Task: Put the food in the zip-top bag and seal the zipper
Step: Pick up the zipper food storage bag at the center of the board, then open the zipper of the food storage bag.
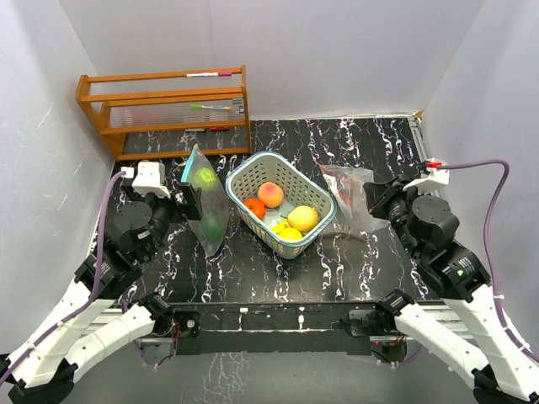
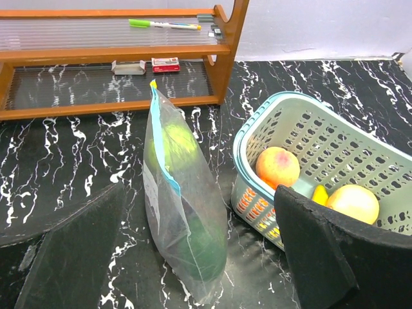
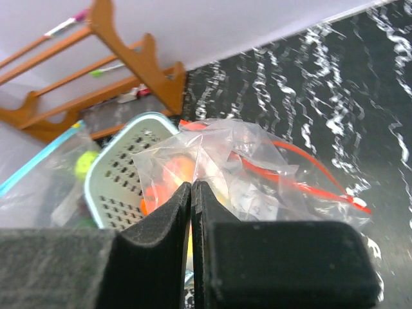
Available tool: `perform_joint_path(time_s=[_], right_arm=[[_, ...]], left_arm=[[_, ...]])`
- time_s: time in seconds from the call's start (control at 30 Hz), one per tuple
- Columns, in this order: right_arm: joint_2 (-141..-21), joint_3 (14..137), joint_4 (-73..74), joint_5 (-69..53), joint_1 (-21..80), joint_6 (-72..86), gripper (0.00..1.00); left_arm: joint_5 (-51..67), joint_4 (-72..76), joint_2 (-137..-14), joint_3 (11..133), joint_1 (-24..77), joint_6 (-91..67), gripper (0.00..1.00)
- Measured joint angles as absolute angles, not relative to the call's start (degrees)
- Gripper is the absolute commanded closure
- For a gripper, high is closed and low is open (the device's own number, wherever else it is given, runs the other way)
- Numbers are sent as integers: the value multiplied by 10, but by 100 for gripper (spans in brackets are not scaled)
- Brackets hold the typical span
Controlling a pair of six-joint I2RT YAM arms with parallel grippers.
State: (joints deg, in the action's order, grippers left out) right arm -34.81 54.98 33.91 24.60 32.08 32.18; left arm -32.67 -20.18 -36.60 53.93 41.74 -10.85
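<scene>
Black-marbled surface (image 1: 253, 269) holds the food (image 1: 290, 215) in the basket (image 1: 244, 172) at mid-frame, just left of your right claw (image 3: 192, 187), pinched shut on the red-zip bag (image 3: 257, 174); your left claw (image 2: 199, 188) gapes wide, facing the blue-zip bag (image 2: 187, 212).

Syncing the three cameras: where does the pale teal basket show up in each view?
Top external: basket at the centre of the picture.
Left wrist: basket right of centre, beside the standing bag.
Right wrist: basket left of centre, behind the crumpled clear bag.
Shared landmark: the wooden rack, up and left of the basket in every view.
</scene>
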Motion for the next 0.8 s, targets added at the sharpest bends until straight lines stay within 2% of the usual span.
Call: perform_joint_path(time_s=[0.23, 0.57, 0.8], right_arm=[[-355, 599, 298, 123, 321, 275, 92], [-435, 620, 138, -131, 321, 300, 92], [-439, 636, 86, -189, 321, 328, 92]], left_arm=[[-315, -207, -366, 539, 417, -116, 3], [-282, -206, -365, 531, 417, -136, 3], [-199, -100, -300, 356, 417, -188, 3]])
